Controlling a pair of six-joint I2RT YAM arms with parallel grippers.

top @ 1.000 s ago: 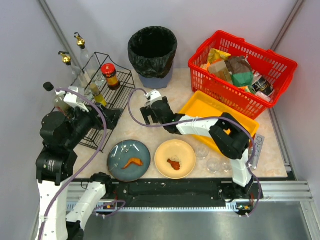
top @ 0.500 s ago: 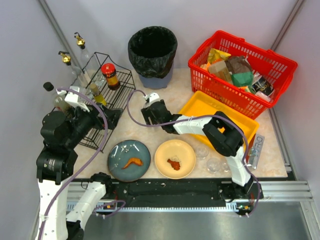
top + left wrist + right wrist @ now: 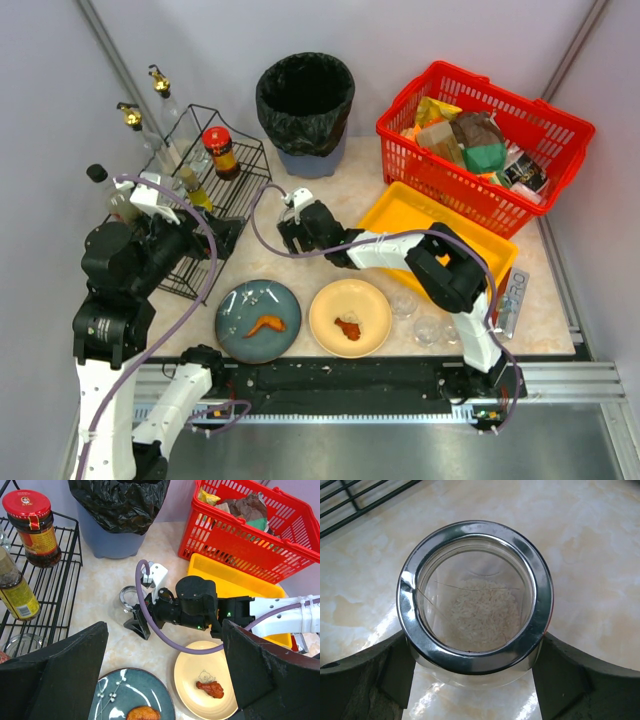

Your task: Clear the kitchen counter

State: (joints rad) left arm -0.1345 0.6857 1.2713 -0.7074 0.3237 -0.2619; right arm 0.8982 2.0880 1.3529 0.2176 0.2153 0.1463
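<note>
At the table's (image 3: 350,190) middle, 10 o'clock of the yellow plate (image 3: 372,300), the right claw (image 3: 475,660) is spread around a rice jar (image 3: 475,605); the left claw (image 3: 164,630), at 9 o'clock, gapes empty.

Pale lilac-grey walls (image 3: 450,30) closed the cell on three sides. Bare aluminium struts (image 3: 110,60) ran up both back corners. A slotted metal rail (image 3: 560,378) lined the near edge, with dull grey sheet (image 3: 400,450) below. Light was even and shadows were faint.
</note>
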